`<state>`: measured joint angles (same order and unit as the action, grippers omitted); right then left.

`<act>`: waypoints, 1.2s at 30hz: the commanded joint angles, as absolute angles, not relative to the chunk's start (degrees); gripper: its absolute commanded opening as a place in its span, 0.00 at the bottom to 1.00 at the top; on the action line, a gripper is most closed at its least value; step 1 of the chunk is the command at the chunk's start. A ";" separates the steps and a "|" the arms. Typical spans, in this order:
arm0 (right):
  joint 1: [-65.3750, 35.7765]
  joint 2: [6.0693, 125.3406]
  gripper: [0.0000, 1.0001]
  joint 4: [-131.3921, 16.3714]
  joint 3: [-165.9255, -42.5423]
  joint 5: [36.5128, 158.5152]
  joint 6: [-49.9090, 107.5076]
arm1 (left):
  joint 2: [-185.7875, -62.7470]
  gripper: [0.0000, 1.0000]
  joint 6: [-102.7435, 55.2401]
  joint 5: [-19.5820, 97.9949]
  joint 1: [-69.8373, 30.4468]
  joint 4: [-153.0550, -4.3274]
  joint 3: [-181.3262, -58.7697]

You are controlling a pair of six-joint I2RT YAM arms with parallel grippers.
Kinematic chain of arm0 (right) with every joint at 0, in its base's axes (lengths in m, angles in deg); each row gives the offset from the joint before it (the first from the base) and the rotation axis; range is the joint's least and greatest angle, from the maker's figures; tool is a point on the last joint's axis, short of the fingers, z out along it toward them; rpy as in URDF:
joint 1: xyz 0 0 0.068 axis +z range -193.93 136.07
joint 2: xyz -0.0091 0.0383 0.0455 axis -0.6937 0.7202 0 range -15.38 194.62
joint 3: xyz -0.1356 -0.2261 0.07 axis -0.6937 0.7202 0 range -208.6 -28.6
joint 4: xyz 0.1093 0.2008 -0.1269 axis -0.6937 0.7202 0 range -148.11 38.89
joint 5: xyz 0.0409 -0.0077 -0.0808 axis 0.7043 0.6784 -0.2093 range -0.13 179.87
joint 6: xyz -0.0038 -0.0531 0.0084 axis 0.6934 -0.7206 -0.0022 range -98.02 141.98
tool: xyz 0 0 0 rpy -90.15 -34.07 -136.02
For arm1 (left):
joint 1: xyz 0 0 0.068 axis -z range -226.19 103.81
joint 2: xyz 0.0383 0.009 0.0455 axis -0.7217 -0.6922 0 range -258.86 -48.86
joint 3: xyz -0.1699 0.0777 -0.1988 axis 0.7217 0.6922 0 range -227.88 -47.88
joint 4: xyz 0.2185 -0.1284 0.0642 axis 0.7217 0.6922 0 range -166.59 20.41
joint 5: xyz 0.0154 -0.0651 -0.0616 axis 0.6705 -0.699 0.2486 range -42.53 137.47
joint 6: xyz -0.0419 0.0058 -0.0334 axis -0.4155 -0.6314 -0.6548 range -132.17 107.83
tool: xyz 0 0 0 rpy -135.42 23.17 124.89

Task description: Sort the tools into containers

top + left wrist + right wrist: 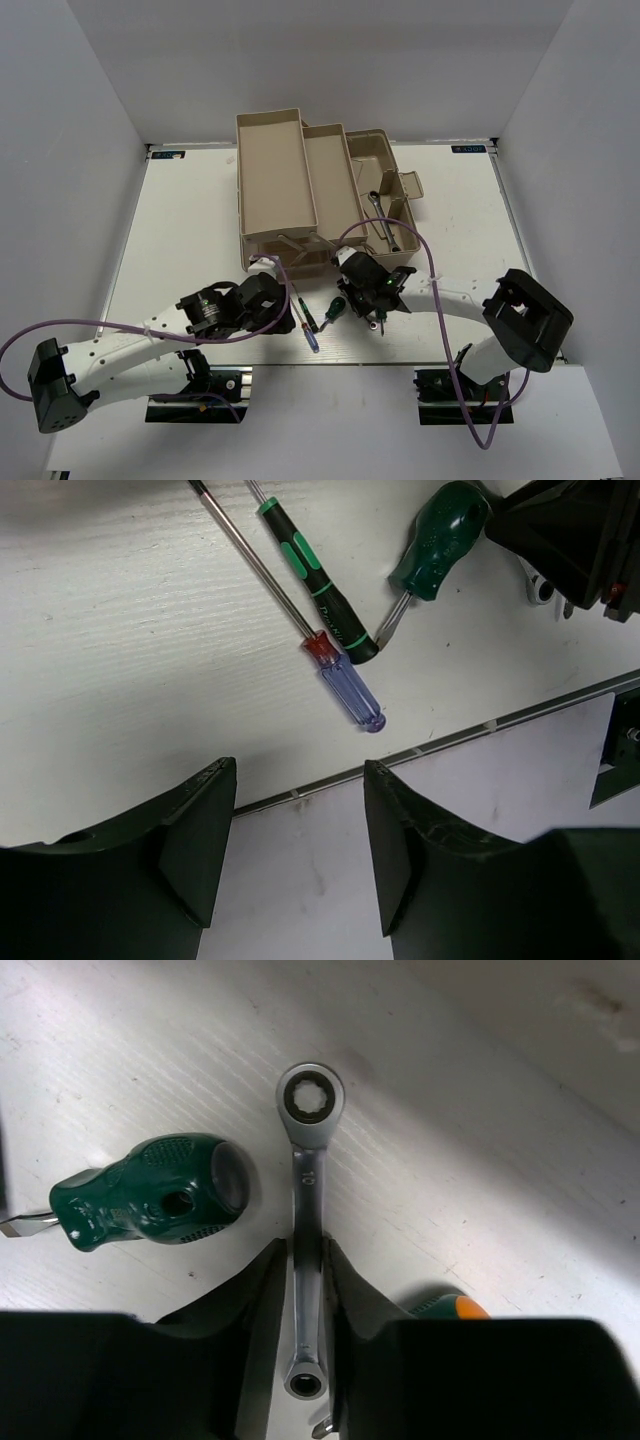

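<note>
A small silver wrench (310,1180) lies on the white table between the fingers of my right gripper (303,1250), which is closing on its shaft. A stubby green-handled screwdriver (150,1195) rests just left of it. Another green handle with an orange end (450,1307) peeks out beside the right finger. My left gripper (300,780) hangs open over the table's near edge, holding nothing. Beyond it lie a blue-handled screwdriver (350,692) and a thin black-and-green screwdriver (320,590). The beige trays (275,175) stand open at the back. A longer wrench (383,222) lies in the toolbox base (392,150).
The toolbox's second tray (330,170) sits between the long tray and the base. White walls enclose the table on three sides. A metal strip (450,742) marks the near table edge. Purple cables loop from both arms.
</note>
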<state>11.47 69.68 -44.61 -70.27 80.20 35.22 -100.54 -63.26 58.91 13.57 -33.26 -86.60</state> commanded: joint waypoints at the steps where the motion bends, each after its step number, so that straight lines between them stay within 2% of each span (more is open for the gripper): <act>1: 11.10 70.32 0.26 -40.97 -68.06 83.01 35.52 | -100.89 0.64 -63.50 59.95 13.83 -33.43 -87.25; 5: 10.66 70.84 0.13 -41.49 -68.06 84.33 35.26 | -100.89 0.63 -63.50 59.95 13.83 -33.43 -87.25; 8: 10.30 70.49 0.00 -41.41 -68.67 83.90 35.43 | -100.89 0.63 -63.50 59.95 13.83 -33.43 -87.78; 18: 7.31 68.39 0.00 -38.95 -75.00 83.81 35.69 | -103.17 0.62 -61.30 58.89 13.83 -35.54 -88.92; 36: 5.38 62.41 0.00 -35.08 -76.15 85.48 36.04 | -103.70 0.62 -60.25 58.37 13.83 -36.60 -88.92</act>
<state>5.96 64.98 -35.34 -73.40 85.77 35.11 -103.93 -61.01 58.63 13.57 -35.55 -87.06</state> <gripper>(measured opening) 0.121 0.620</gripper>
